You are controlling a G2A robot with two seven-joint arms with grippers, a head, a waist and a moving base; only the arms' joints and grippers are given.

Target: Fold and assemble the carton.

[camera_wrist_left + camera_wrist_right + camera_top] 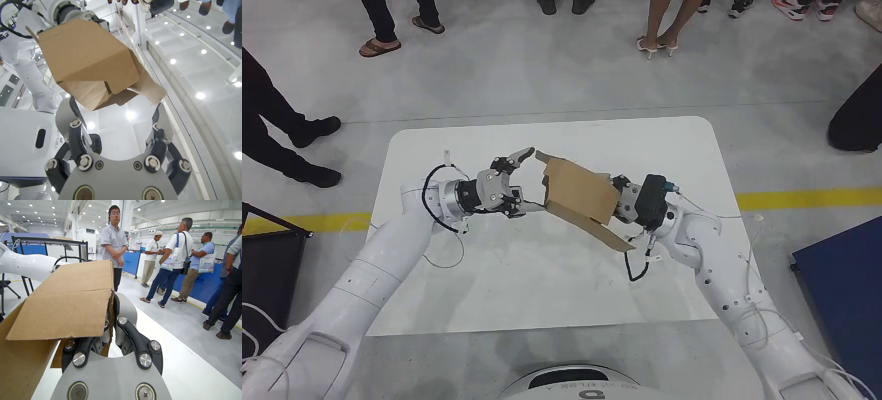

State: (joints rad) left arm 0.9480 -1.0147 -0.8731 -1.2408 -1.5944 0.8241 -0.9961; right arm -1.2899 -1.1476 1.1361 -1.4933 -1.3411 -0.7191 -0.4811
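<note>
In the top view we see the carton [577,195] lifted above the middle of the white table [542,290], between the two arms. The right gripper [620,197] clamps its right end, we think to steady it for folding. The left gripper [527,182] stands just beside its left end, jaws apart.

In the left wrist view the left gripper [117,113] is spread wide, facing the loose flaps of the carton [90,62], probably ready to press one in.

In the right wrist view the right gripper [112,313] is closed on an edge of the carton [66,306].

The table looks smooth; around it lies a grey floor [542,80] with a yellow line [802,198].
</note>
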